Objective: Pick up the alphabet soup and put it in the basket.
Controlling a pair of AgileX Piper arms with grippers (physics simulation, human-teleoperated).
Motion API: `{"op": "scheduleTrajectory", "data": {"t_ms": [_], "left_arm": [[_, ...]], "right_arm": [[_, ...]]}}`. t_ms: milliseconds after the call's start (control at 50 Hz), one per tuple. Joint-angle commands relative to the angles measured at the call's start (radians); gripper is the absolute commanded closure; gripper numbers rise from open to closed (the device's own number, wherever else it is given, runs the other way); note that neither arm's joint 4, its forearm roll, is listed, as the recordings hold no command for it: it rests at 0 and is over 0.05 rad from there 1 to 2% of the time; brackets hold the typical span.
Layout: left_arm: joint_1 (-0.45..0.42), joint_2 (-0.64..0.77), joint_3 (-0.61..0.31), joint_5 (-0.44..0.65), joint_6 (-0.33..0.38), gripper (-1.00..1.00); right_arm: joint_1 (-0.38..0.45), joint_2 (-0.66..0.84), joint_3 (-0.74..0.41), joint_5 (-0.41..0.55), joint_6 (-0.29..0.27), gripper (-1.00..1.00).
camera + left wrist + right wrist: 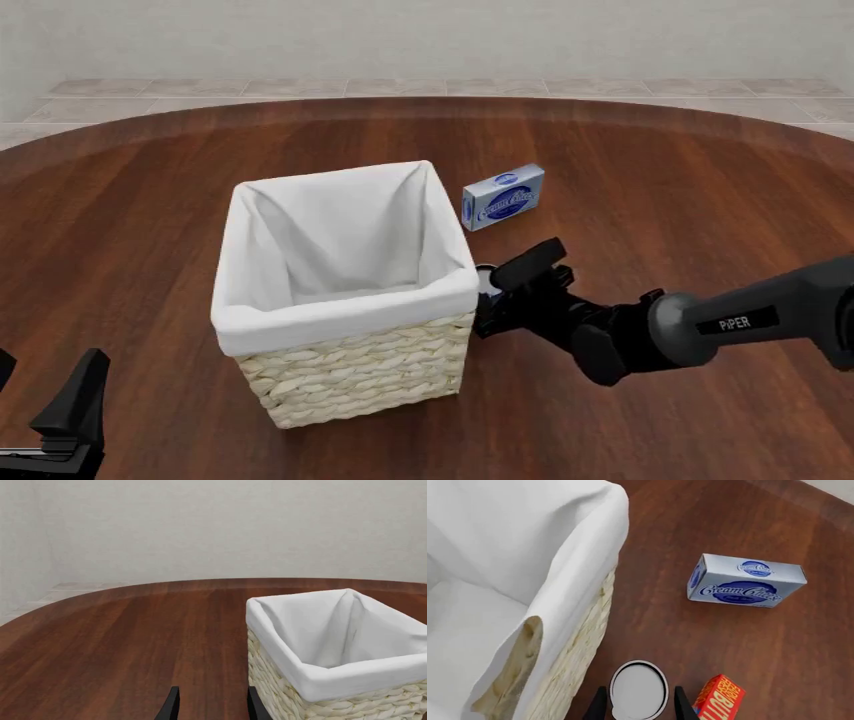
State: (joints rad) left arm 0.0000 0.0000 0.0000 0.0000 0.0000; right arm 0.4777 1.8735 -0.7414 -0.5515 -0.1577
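Right gripper straddles the alphabet soup beside the basket, grip uncertain (left gripper released, idle).

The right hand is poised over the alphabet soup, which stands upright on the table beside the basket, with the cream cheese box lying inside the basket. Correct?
One error: the cream cheese box lies on the table, outside the basket, as the right wrist view shows. The rest holds.

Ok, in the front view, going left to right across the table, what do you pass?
Left gripper → basket → cream cheese box → right arm.
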Motion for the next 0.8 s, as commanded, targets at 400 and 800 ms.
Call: {"op": "scheduleTrajectory", "data": {"t_ms": [400, 800], "left_arm": [[0.000, 0.000, 0.000, 0.000, 0.000, -1.00], [0.000, 0.000, 0.000, 0.000, 0.000, -1.00]], "right_arm": [[-0.006, 0.042, -0.002, -0.007, 0.004, -1.00], [-0.007, 0.077, -0.014, -0.002, 0.009, -1.00]]}}
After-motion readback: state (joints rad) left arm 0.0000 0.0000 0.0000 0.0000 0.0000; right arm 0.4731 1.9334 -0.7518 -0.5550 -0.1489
